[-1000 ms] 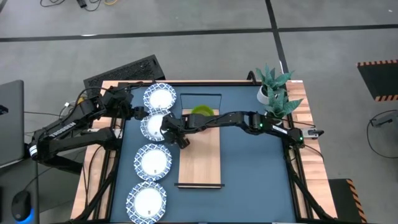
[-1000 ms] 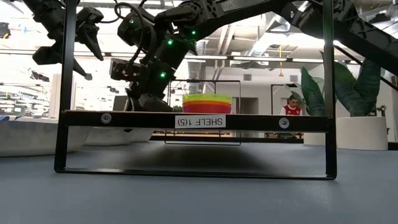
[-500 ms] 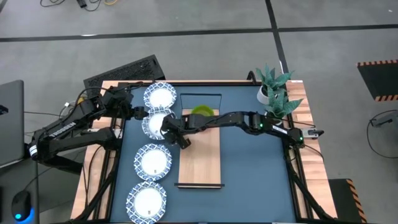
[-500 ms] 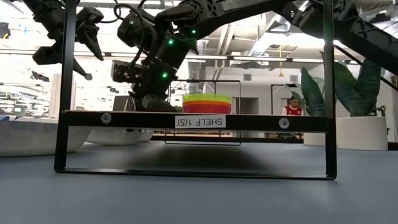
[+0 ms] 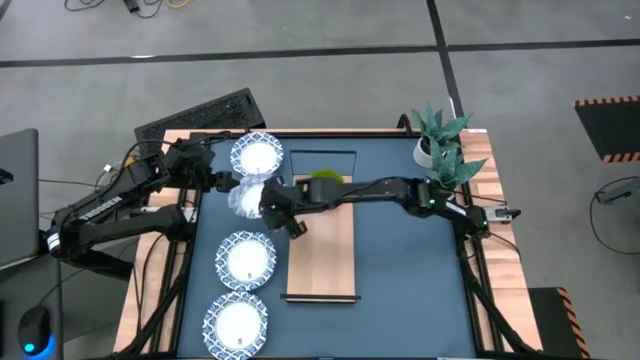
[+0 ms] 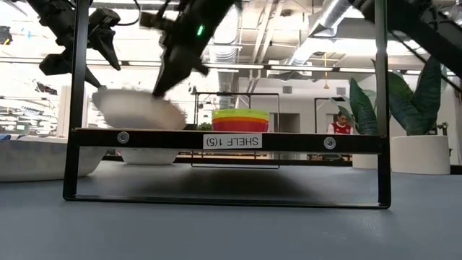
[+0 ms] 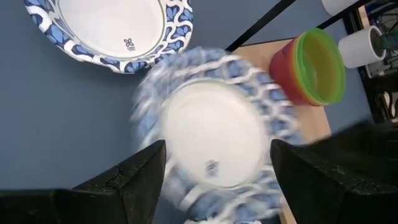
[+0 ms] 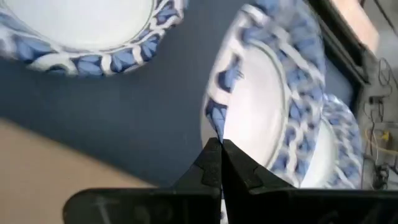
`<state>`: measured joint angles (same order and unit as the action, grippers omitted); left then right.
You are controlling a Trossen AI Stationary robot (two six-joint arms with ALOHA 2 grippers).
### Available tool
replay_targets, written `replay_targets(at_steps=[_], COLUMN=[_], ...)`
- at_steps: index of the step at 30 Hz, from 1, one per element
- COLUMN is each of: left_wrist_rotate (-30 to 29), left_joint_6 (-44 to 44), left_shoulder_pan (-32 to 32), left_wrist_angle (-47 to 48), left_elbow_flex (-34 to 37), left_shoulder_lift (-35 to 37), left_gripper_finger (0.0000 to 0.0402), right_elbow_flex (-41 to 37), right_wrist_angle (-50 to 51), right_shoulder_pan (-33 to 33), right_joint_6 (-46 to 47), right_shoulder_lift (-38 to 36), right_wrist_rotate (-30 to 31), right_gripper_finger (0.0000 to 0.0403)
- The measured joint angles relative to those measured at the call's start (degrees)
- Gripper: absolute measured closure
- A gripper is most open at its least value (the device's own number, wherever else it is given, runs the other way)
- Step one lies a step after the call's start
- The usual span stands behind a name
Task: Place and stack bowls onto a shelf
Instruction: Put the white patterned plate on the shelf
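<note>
Gripping the rim of a blue-rimmed dish (image 5: 246, 198), the right hand (image 5: 268, 207) is clamped tight and holds it tilted above the tabletop (image 5: 400, 260), beside the shelf (image 5: 322, 255). The left hand (image 5: 222, 181) hangs nearby, fingers spread, holding nothing. Coloured bowls (image 5: 324, 179) sit stacked on the shelf's far end.

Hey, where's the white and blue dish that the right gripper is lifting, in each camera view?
High view: lifted dish, left of the shelf.
Low view: upper left, tilted, above the shelf rail.
Left wrist view: centre.
Right wrist view: centre right, rim pinched by the right gripper.
Shared landmark: stacked colored bowls.
</note>
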<state>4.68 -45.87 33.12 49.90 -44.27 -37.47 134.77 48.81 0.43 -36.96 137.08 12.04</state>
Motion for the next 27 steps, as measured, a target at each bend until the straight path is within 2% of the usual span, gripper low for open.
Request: replay_targets(at_steps=[6,10,14,17,21,23,27], left_wrist_rotate=[0.0,0.0,0.3,0.8,1.1,1.1,1.1], left_joint_6=[0.2,0.6,1.9,2.2,2.6,2.6,2.5], left_shoulder_pan=[0.0,0.0,-0.1,-0.1,-0.1,-0.1,-0.1], left_wrist_angle=[-0.4,-0.5,-0.5,-0.5,-0.4,-0.4,-0.4], left_elbow_flex=[0.0,0.0,0.0,0.0,0.0,0.0,0.0], left_shoulder_lift=[0.0,0.0,0.0,0.0,0.0,0.0,0.0], left_gripper_finger=[0.0129,0.0129,0.0129,0.0129,0.0129,0.0129,0.0129], right_elbow_flex=[0.3,0.3,0.3,0.3,-0.6,-3.8,-12.7], right_wrist_angle=[5.7,15.4,27.0,33.8,41.4,40.8,41.2], right_shoulder_pan=[0.8,1.7,4.6,8.6,17.3,21.9,29.2], right_joint_6=[6.1,11.2,17.1,24.8,38.3,42.5,44.4], right_shoulder_lift=[-9.3,-16.5,-24.1,-29.1,-34.0,-35.4,-35.0], right_wrist_rotate=[-0.6,-4.9,-5.2,-3.3,4.3,5.8,6.4], right_gripper_finger=[0.0384,0.0384,0.0384,0.0384,0.0384,0.0384,0.0384])
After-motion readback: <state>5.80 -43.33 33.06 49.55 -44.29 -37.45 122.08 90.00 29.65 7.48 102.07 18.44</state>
